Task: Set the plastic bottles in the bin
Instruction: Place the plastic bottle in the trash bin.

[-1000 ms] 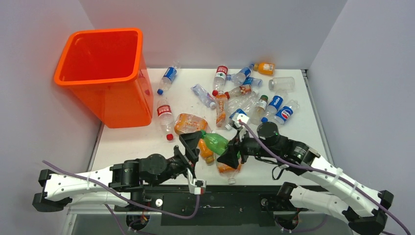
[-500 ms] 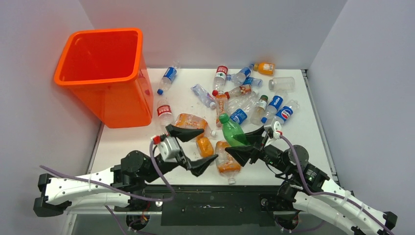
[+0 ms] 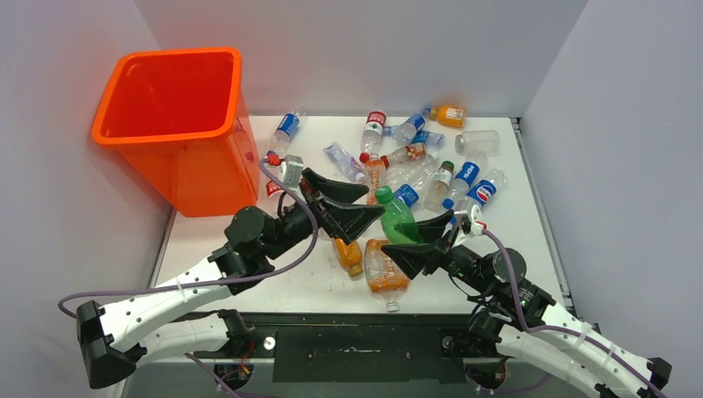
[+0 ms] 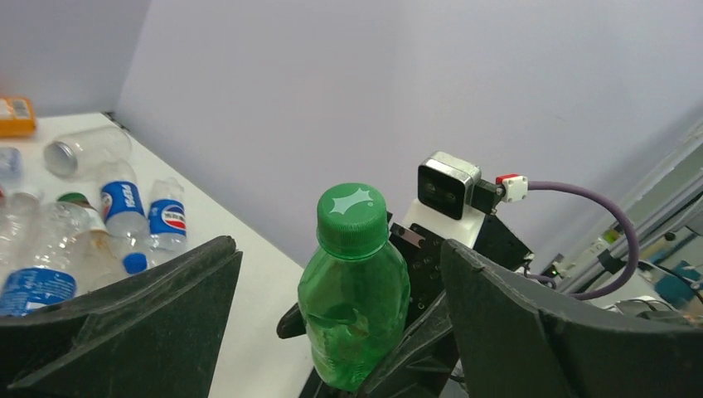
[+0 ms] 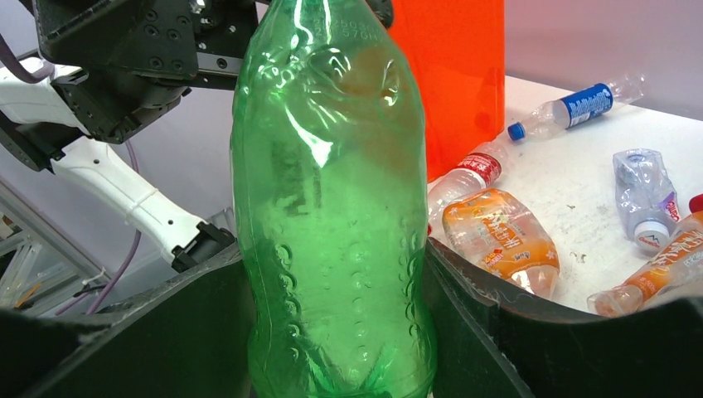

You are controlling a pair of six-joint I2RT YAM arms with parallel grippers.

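Overhead, the right gripper (image 3: 412, 239) is clamped on the green bottle (image 3: 398, 222), holding it above the near middle of the white table (image 3: 530, 224) with its cap pointing away from the arm bases. The left gripper (image 3: 373, 201) reaches in from the left with its jaws spread wide, its fingertips just beside the bottle's cap. The orange bin (image 3: 207, 174) stands at the far left corner, well apart from both grippers. Most other plastic bottles (image 3: 414, 153) lie scattered over the far middle and right of the table, and two orange bottles (image 3: 383, 267) lie below the held one. From the left wrist, the green bottle (image 4: 352, 290) stands upright between the left gripper's (image 4: 340, 249) two dark fingers (image 4: 141, 323), with a clear gap on each side, so nothing is gripped there. The right arm's wrist camera (image 4: 448, 186) shows just behind the bottle, and blue-labelled bottles (image 4: 124, 199) lie on the table at the left. From the right wrist, the green bottle (image 5: 332, 207) fills the middle of the view, and the right gripper's (image 5: 336, 253) fingers (image 5: 166, 332) press against its lower sides. Behind it rise the bin's wall (image 5: 452, 75) and the left arm (image 5: 116, 58); an orange-labelled bottle (image 5: 497, 236) lies on the table to the right.
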